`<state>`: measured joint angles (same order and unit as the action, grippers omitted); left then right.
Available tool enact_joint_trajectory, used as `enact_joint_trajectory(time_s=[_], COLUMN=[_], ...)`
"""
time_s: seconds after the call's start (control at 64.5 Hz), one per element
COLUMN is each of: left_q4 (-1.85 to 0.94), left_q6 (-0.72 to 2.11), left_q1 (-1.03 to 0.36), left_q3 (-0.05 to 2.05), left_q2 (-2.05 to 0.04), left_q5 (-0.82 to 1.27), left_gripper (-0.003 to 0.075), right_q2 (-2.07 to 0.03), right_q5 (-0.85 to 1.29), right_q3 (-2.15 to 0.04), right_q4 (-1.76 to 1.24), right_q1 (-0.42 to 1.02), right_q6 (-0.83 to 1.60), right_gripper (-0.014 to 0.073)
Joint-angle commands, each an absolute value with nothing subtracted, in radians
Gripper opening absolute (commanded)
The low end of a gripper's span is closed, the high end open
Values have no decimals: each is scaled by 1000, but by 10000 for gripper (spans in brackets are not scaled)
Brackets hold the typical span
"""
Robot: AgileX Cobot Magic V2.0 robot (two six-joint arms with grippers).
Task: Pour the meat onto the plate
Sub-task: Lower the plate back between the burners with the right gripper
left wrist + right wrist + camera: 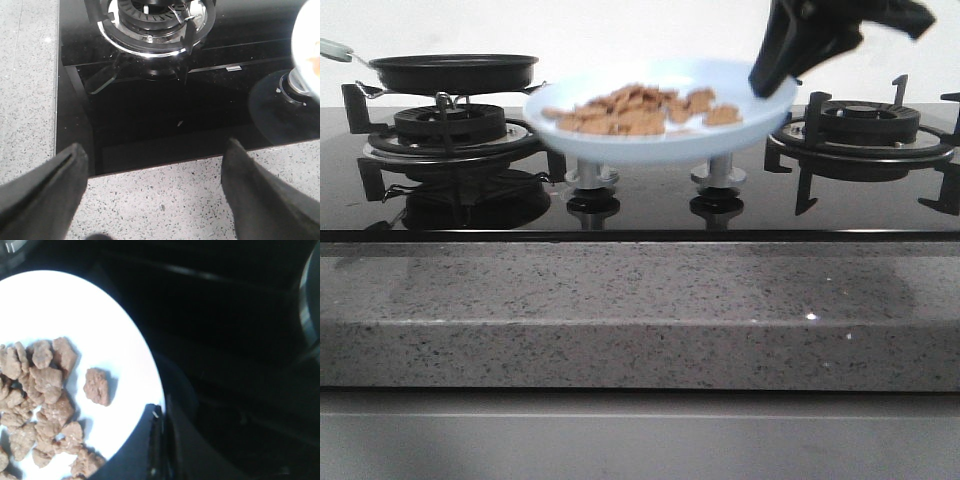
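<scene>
The pale light-blue plate [660,135] hangs above the stove's two middle knobs, with a heap of orange-brown meat [640,110] slices on it. My right gripper [770,80] is shut on the plate's right rim and holds it up; in the right wrist view its fingers [157,440] pinch the rim of the plate [125,365] beside the meat [45,405]. My left gripper [152,195] is open and empty over the speckled counter edge near the left burner; it is out of the front view. A corner of the plate [305,45] shows in the left wrist view.
A black frying pan [455,70] with a pale handle sits on the left burner [450,130]. The right burner [865,135] is bare. Two knobs [592,185] stand under the plate. The grey stone counter [640,310] runs along the front.
</scene>
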<state>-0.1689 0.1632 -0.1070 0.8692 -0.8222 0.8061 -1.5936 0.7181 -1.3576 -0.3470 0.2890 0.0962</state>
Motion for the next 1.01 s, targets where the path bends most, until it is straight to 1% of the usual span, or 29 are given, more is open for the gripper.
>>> enact_joint_trajectory(time_s=[0.0, 0.139, 0.232, 0.496, 0.759, 0.821, 0.883, 0.976, 0.992], left_q4=[-181, -181, -181, -181, -192, -194, -194, -194, -194], left_q6=[153, 153, 153, 153, 153, 153, 153, 153, 153], left_q1=[-115, -115, -115, -115, -115, -115, -115, -115, -115], left_q3=[894, 894, 894, 894, 894, 894, 894, 894, 894], left_q2=[-815, -815, -815, -815, -815, -815, -815, -815, -815], left_q5=[744, 744, 744, 744, 744, 744, 744, 744, 744], left_gripper=[546, 546, 546, 546, 546, 546, 546, 546, 546], right_q2=[-1581, -1671, -1733, -1915, -2027, -2040, -2052, -2065, -2066], right_q5=[709, 771, 796, 791, 794, 788, 784, 782, 782], right_q3=[-1478, -1619, -1695, -1881, -1972, -1972, -1972, -1972, -1972], right_q4=[-353, -353, -353, -348, -345, -337, -325, -320, -320], right_q1=[251, 210, 206, 206, 206, 206, 206, 206, 206], right_q6=[105, 105, 105, 105, 105, 105, 105, 105, 105], right_gripper=[-107, -107, -107, -107, -95, -64, -13, 127, 138])
